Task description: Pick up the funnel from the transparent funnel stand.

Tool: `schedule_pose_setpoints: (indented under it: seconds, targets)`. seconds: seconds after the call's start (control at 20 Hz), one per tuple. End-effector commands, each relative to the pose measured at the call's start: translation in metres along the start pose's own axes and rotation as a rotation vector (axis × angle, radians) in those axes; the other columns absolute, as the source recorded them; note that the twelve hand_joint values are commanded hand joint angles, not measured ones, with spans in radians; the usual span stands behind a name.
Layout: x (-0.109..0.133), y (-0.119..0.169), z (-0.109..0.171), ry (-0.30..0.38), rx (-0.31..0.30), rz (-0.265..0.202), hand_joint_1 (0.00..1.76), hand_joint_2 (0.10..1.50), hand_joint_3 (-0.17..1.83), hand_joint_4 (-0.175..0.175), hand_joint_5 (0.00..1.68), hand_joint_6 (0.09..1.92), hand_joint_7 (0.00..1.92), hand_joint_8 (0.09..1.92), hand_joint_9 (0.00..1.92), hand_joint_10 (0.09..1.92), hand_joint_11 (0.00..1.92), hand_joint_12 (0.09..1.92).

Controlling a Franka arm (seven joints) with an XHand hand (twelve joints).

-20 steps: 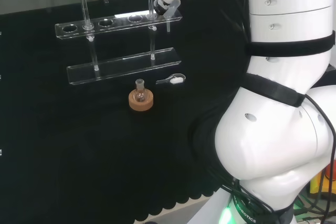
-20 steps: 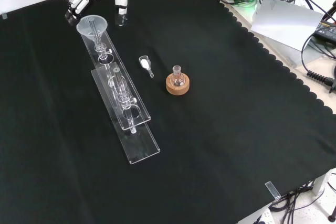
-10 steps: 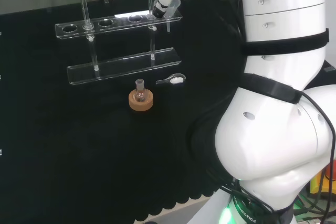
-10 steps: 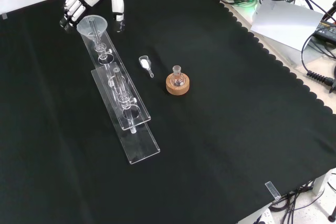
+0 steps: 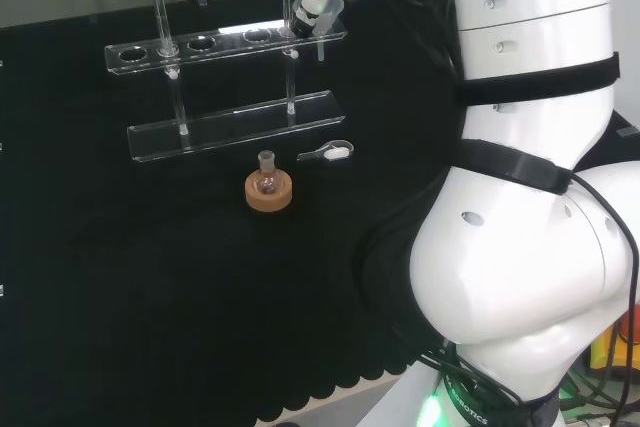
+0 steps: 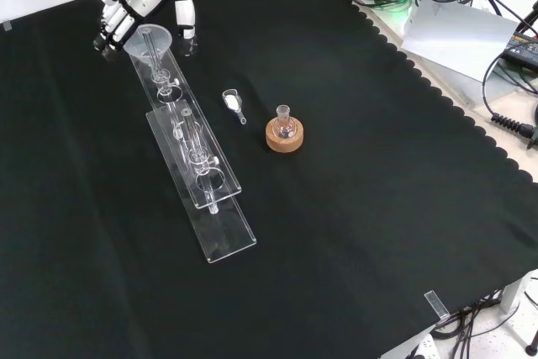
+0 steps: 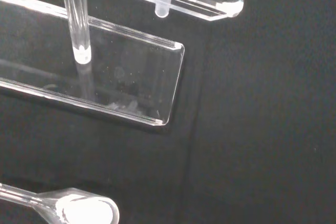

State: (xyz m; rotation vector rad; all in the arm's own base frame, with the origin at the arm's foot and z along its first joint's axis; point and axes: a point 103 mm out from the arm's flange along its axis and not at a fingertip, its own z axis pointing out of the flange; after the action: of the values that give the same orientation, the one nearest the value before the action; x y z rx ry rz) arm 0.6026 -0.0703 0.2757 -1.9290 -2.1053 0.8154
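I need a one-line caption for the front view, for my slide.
The hand reaches around the funnel seated at the far end of the transparent funnel stand, with a small flask on a cork ring nearby.

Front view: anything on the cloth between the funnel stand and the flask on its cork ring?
Yes, a small clear scoop with white powder lies between the stand and the flask, apart from both.

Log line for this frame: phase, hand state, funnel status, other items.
phase: approach | hand: open, fingers beside funnel rim | funnel: seated in transparent funnel stand | nearby: scoop, flask on cork ring
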Motion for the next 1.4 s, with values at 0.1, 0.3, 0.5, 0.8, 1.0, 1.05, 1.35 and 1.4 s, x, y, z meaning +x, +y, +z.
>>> schedule_pose_setpoints:
  seconds: [0.1, 0.3, 0.5, 0.8, 1.0, 1.05, 1.35, 1.4]
  targets:
    - [-0.0032, 0.0029, 0.0032, -0.035, 0.043, 0.003, 0.6, 0.78, 0.12, 0.073, 0.0, 0.09, 0.07, 0.09, 0.16, 0.88, 0.36, 1.4]
    - [-0.0075, 0.0016, 0.0023, -0.044, 0.054, 0.008, 0.65, 0.79, 0.15, 0.077, 0.03, 0.09, 0.12, 0.1, 0.24, 0.83, 0.37, 1.39]
    - [-0.0087, 0.0002, 0.0018, -0.053, 0.05, 0.012, 0.7, 0.74, 0.3, 0.076, 0.09, 0.09, 0.09, 0.35, 0.33, 0.76, 0.39, 1.38]
    - [-0.0075, 0.0006, 0.0006, -0.071, 0.029, 0.011, 0.72, 0.69, 0.48, 0.071, 0.18, 0.09, 0.12, 0.56, 0.48, 0.67, 0.4, 1.38]
    - [-0.0057, 0.0016, 0.0005, -0.087, 0.003, 0.011, 0.73, 0.7, 0.53, 0.059, 0.24, 0.09, 0.23, 0.6, 0.63, 0.61, 0.42, 1.35]
    - [-0.0051, 0.0019, 0.0003, -0.094, 0.001, 0.011, 0.73, 0.7, 0.53, 0.056, 0.25, 0.09, 0.25, 0.6, 0.67, 0.59, 0.43, 1.34]
    - [-0.0041, 0.0018, -0.0037, -0.127, -0.037, 0.027, 0.76, 0.71, 0.55, 0.043, 0.37, 0.09, 0.38, 0.63, 0.77, 0.57, 0.46, 1.32]
    - [-0.004, 0.0007, -0.0051, -0.136, -0.055, 0.035, 0.76, 0.71, 0.55, 0.04, 0.4, 0.09, 0.42, 0.65, 0.79, 0.57, 0.47, 1.31]
